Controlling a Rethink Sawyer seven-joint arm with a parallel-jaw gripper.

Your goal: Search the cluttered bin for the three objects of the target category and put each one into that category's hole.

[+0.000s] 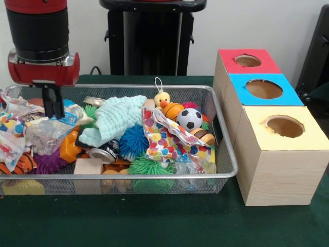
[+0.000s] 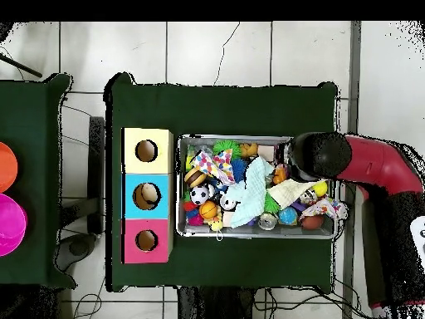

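Front view: the black gripper (image 1: 52, 104) hangs over the silver wire-mesh bin (image 1: 154, 176)'s left end, above crinkly printed plastic bags (image 1: 46, 135); whether it is open or closed cannot be told. Overhead view: the red arm (image 2: 365, 162) hides the gripper; the bin's long axis runs along the green table (image 2: 224, 106), beside three wooden boxes (image 2: 148, 195), the blue-topped one holding something.

Sawyer arm (image 1: 38, 31): red and black cylindrical wrist.
A ribbed black sleeve meets a silver ring above a red housing; the gripper (image 1: 51, 105) beneath is narrow and black.
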